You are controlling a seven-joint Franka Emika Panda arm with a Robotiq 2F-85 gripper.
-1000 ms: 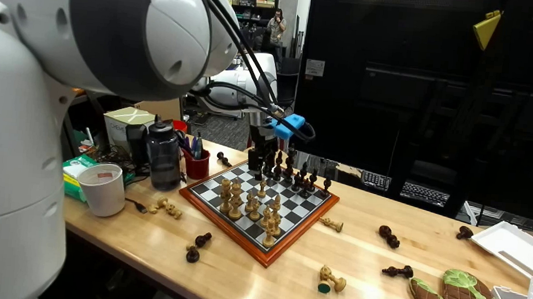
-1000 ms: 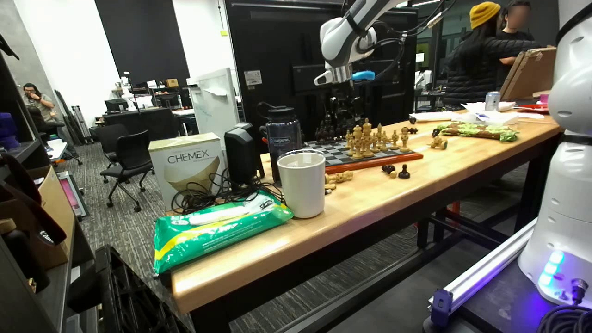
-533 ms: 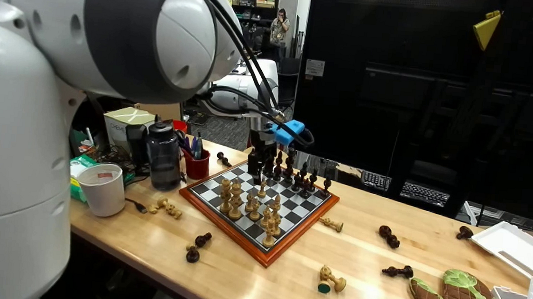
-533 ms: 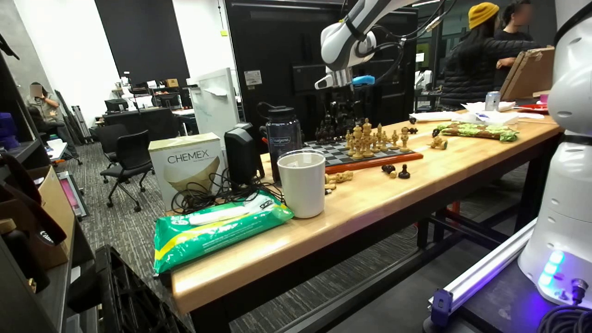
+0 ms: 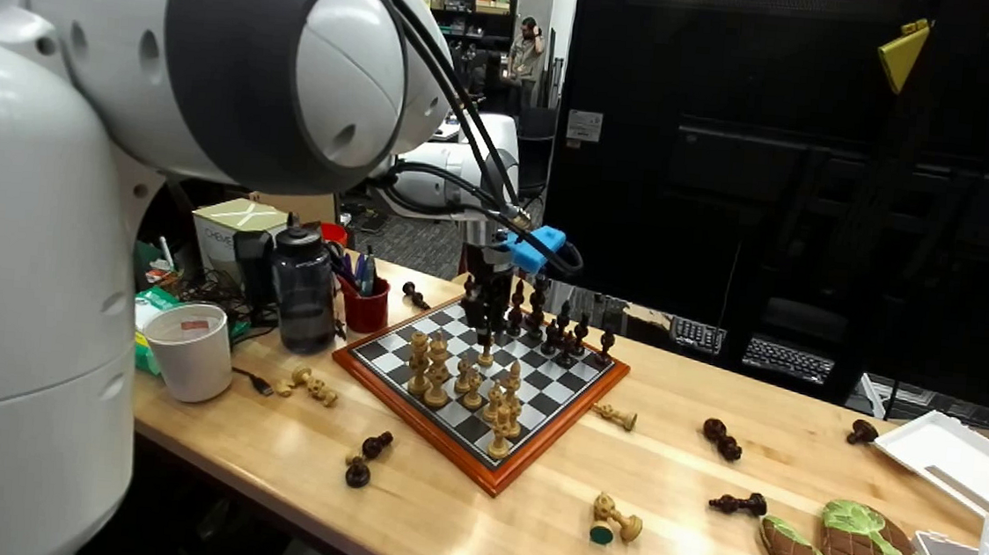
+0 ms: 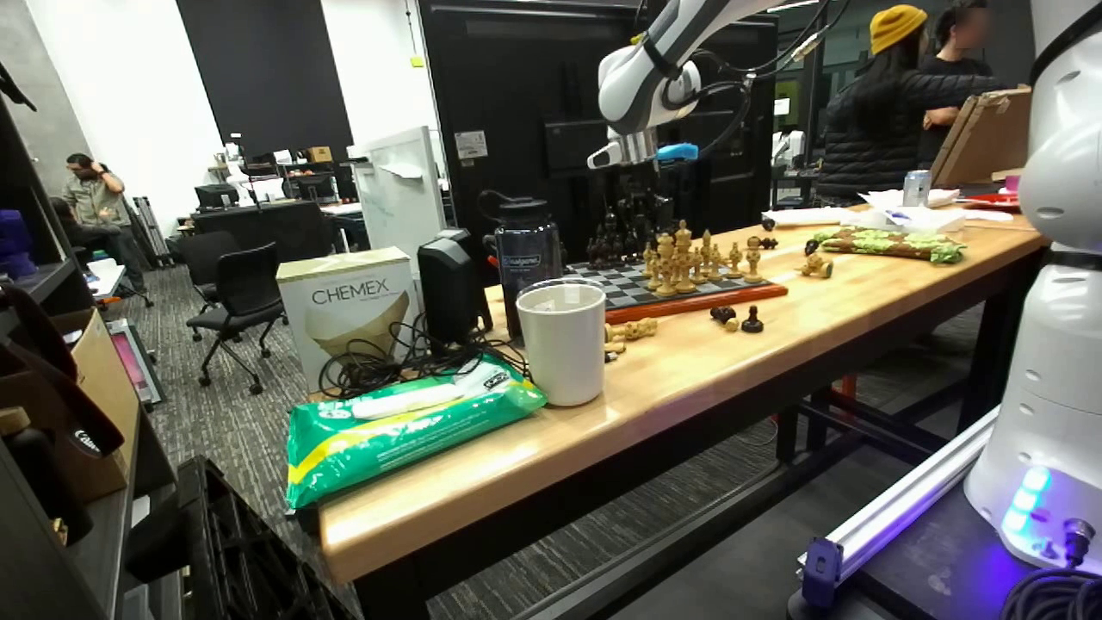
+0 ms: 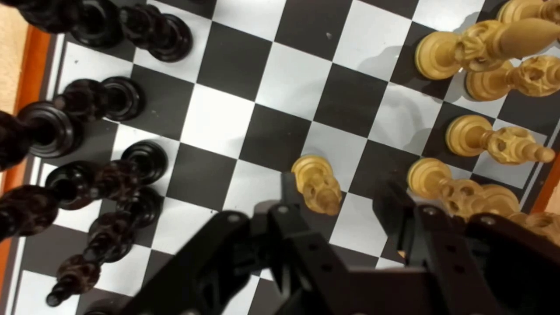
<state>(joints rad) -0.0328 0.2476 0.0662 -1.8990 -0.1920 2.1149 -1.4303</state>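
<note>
A light wooden chess pawn (image 7: 313, 175) stands on the checkered board (image 7: 218, 111), apart from the other pieces. My gripper (image 7: 337, 192) has come down over it, with its jaws partly apart. In the wrist view the left finger is right beside the pawn, perhaps touching it; a gap shows between the pawn and the right finger. In an exterior view the black gripper (image 5: 484, 325) covers the pawn's top, and only its lower part (image 5: 485, 358) shows. Other light pieces (image 7: 468, 135) stand close to the right finger. Dark pieces (image 7: 146, 162) line the opposite side.
The board's red-brown rim (image 5: 426, 424) sits on a wooden table. Around it lie toppled pieces, such as a light one (image 5: 616, 417) and a dark one (image 5: 737, 504). A water bottle (image 5: 304, 289), red pen cup (image 5: 366, 310) and white cup (image 5: 188, 355) stand beside the board.
My gripper has lowered and shifted slightly onto the lone light pawn. Its jaws have narrowed partway. The chess pieces appear unmoved.
</note>
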